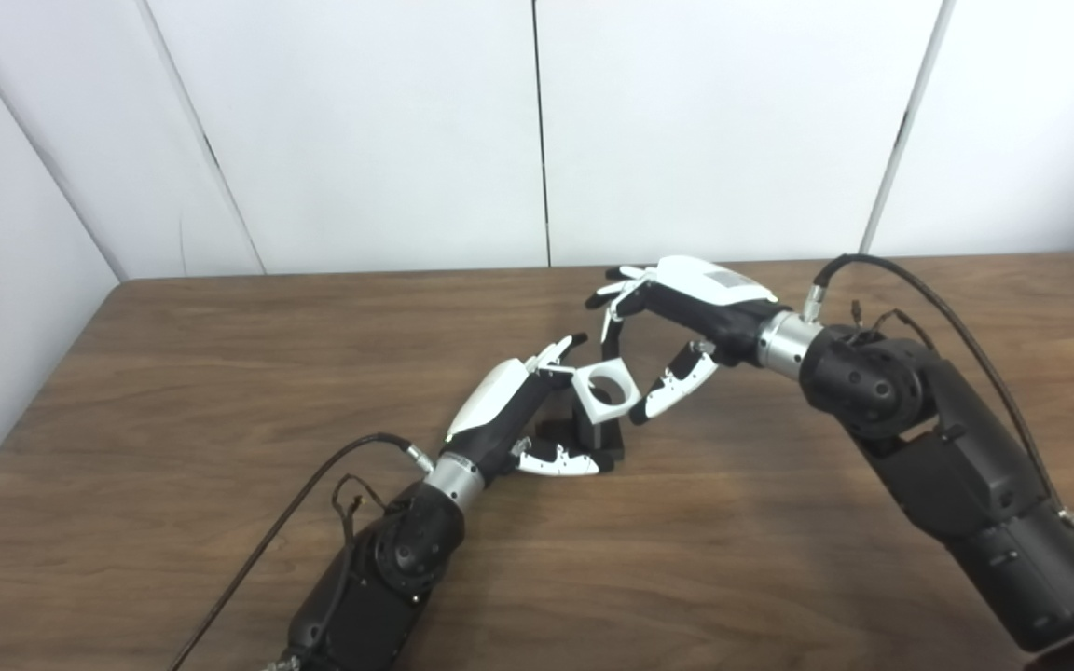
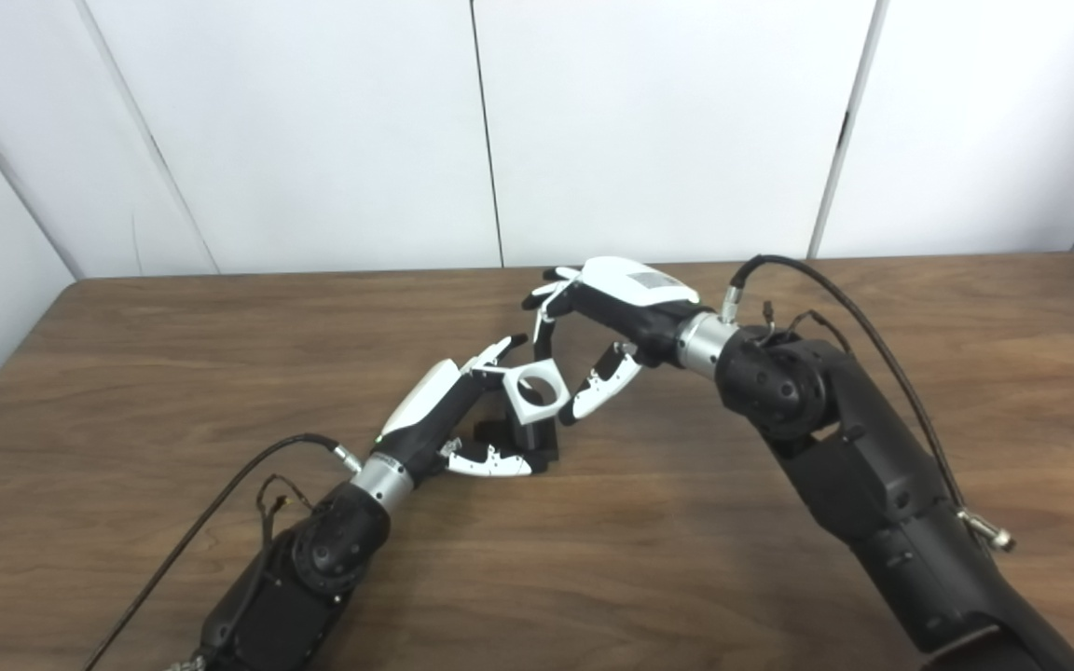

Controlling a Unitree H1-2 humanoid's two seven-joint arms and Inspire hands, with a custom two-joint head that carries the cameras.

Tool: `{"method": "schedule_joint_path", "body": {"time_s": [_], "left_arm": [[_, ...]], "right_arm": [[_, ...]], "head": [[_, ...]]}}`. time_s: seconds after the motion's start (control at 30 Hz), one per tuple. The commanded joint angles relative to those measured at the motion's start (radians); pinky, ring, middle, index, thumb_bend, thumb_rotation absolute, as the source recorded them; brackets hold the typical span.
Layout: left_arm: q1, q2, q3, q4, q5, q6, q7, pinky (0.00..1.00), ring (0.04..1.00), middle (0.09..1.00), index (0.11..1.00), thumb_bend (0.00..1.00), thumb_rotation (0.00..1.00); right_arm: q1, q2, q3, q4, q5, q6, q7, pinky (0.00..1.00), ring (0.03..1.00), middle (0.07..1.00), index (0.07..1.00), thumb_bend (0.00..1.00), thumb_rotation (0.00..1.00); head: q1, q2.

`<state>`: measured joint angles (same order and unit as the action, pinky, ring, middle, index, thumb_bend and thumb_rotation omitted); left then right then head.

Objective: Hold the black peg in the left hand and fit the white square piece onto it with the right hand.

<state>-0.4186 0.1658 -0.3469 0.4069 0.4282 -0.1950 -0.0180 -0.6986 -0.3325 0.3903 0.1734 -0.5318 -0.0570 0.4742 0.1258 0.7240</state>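
Our left hand (image 1: 509, 410) clamped the black peg (image 1: 598, 436); our right hand (image 1: 677, 326), fingers apart, flanked the white square piece (image 1: 605, 391), seemingly light, rigid, best pinched by its flat sides.

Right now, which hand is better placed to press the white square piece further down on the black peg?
The right hand. Its fingers arch above and beside the white square piece, apparently touching it. The left hand is wrapped around the black peg below, so it should probably only hold.
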Motion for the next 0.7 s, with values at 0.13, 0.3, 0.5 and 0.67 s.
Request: {"method": "schedule_joint_path", "body": {"time_s": [0.13,0.3,0.5,0.67], "left_arm": [[0.006,0.007,-0.016,-0.006,0.030,0.027,-0.030,1.00,1.000,1.000,0.493,0.52,0.07],[0.010,0.009,-0.017,-0.016,0.030,0.033,-0.033,1.00,1.000,1.000,0.493,0.52,0.07],[0.015,0.011,-0.017,-0.027,0.028,0.042,-0.032,1.00,1.000,1.000,0.493,0.52,0.07],[0.016,0.016,-0.017,-0.025,0.027,0.032,-0.030,1.00,1.000,1.000,0.492,0.52,0.07]], "right_arm": [[-0.033,0.010,-0.007,-0.011,0.000,-0.022,-0.023,1.00,0.979,0.866,0.481,0.52,0.14],[-0.028,0.009,-0.010,0.002,0.008,-0.031,-0.023,1.00,0.980,0.864,0.481,0.52,0.14],[-0.029,0.004,-0.008,0.012,0.006,-0.039,-0.023,1.00,0.978,0.867,0.481,0.52,0.14],[-0.028,0.002,-0.007,0.016,0.004,-0.041,-0.023,1.00,0.979,0.869,0.481,0.52,0.14]], "head": [[0.001,0.005],[0.007,0.010],[0.009,0.012],[0.007,0.014]]}}
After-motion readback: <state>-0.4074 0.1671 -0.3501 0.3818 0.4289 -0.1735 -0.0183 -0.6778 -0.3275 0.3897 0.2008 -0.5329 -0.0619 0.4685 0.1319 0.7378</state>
